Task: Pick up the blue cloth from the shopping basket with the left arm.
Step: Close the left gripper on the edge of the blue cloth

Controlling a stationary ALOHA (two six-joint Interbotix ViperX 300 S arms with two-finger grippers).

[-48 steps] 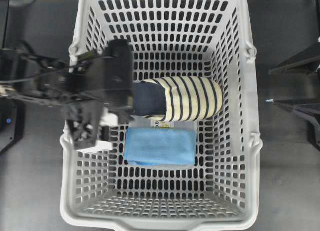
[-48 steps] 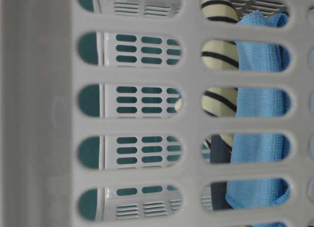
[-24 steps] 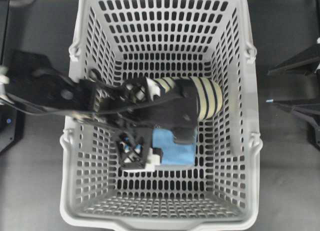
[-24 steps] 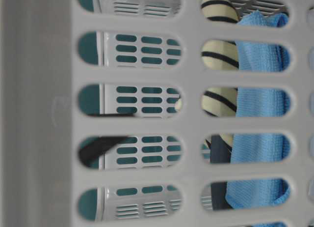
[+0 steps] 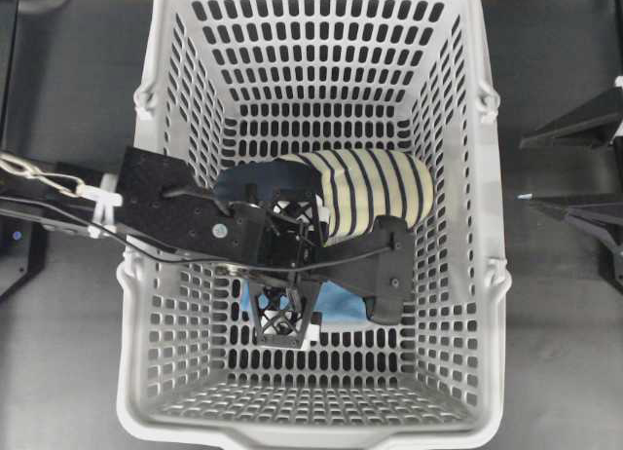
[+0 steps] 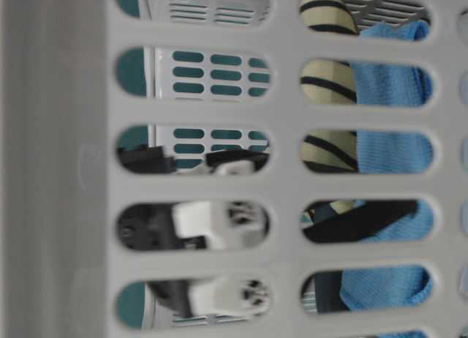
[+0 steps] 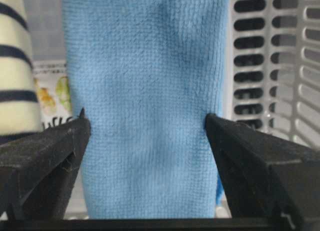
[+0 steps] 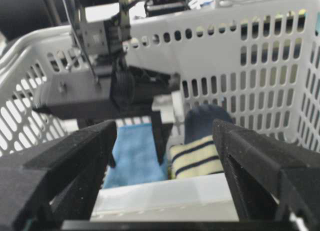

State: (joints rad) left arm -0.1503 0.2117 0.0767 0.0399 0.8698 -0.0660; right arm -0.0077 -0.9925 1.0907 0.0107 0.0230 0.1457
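The blue cloth [image 7: 145,91] lies flat on the floor of the grey shopping basket [image 5: 492,275], next to the striped slipper [image 5: 375,192]. My left arm [image 5: 185,221] reaches down into the basket. Its gripper [image 7: 147,123] is open and straddles the cloth, one fingertip at each long edge. In the overhead view the arm hides most of the cloth [image 5: 336,299]. The left wrist view shows the cloth [image 8: 135,156] between the left fingers [image 8: 157,141]. My right gripper [image 8: 165,128] is open and empty outside the basket, at the right [image 5: 531,169].
The slipper [image 7: 17,81] lies right beside the cloth, with a printed label [image 7: 52,93] between them. The basket's slotted wall [image 7: 270,66] runs close on the cloth's other side. The basket rim [image 8: 165,196] stands between my right gripper and the cloth.
My left arm has swung from the basket's left wall to over the cloth and come down. Its gripper now shows in the table-level view. The right arm has not moved.
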